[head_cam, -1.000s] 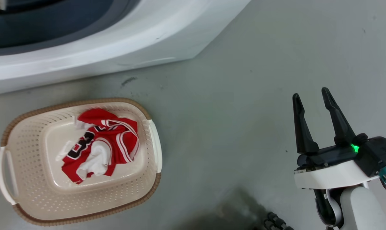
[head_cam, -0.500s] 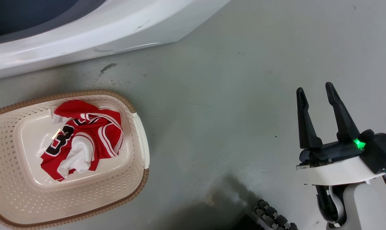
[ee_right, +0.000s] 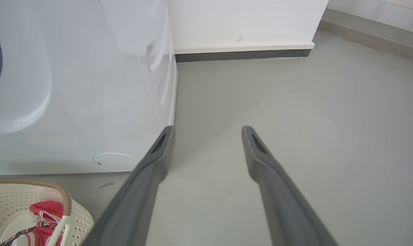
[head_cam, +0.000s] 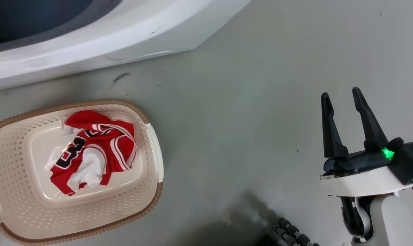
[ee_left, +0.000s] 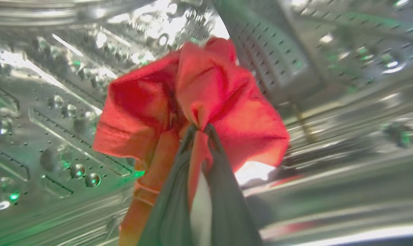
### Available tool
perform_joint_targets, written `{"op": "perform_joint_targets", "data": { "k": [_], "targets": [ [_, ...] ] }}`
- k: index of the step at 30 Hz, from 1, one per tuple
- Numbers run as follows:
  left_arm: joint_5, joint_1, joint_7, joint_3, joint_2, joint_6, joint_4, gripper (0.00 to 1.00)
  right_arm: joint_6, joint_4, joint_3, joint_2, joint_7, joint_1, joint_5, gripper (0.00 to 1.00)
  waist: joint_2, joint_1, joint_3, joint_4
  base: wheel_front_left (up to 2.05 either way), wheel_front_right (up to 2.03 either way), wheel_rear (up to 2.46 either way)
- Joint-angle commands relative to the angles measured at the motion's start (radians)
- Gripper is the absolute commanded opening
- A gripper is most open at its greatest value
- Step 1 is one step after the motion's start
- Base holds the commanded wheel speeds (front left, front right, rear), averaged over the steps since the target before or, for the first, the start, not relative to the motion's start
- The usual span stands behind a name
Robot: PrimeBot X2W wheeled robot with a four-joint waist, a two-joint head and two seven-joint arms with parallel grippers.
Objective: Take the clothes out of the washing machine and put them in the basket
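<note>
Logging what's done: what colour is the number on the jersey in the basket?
Black, edged white, on the red jersey; the head view shows it best.

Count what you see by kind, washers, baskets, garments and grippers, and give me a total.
Washing machine: 1
Basket: 1
Garments: 2, a jersey in the basket, a red garment pinched by the left gripper
Grippers: 2, counting the right gripper
Total: 6

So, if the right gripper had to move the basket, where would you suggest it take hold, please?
Probably the white handle on the short end of the basket facing the right gripper, coming from that side. It stands proud of the woven rim as a thin bar the open jaws could close over.
</note>
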Motion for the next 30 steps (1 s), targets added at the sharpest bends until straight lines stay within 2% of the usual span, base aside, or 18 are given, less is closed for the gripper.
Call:
{"op": "perform_joint_targets", "data": {
  "k": [1, 7, 19, 24, 30],
  "targets": [
    [-0.01, 0.019, -0.017, 0.007, -0.004, 0.008, -0.004, 0.0, -0.001, 0.001, -0.004, 0.001, -0.002, -0.002, -0.004, 1.0, 0.0, 0.0, -0.017, 0.009, 0.0, 0.0, 0.0],
    [-0.067, 0.128, -0.199, 0.042, -0.048, 0.026, -0.008, 0.0, -0.001, 0.015, -0.01, 0.001, -0.002, 0.034, -0.034, 1.0, 0.0, 0.0, -0.124, 0.054, 0.0, 0.0, 0.0],
    [-0.179, 0.443, -0.557, 0.044, -0.203, -0.003, -0.013, 0.0, -0.001, 0.058, -0.037, 0.001, -0.002, 0.164, -0.127, 1.0, 0.0, 0.0, -0.403, 0.182, 0.0, 0.0, 0.0],
    [-0.214, 0.558, -0.652, 0.029, -0.225, -0.007, -0.054, 0.0, -0.001, 0.067, -0.042, 0.0, -0.002, 0.219, -0.146, 1.0, 0.0, 0.0, -0.499, 0.222, 0.0, 0.0, 0.0],
    [-0.226, 0.687, -0.689, 0.002, -0.207, -0.008, -0.184, 0.0, -0.001, 0.078, -0.044, 0.0, -0.002, 0.287, -0.155, 1.0, 0.0, 0.0, -0.602, 0.265, 0.0, 0.0, 0.0]
  ]
}}
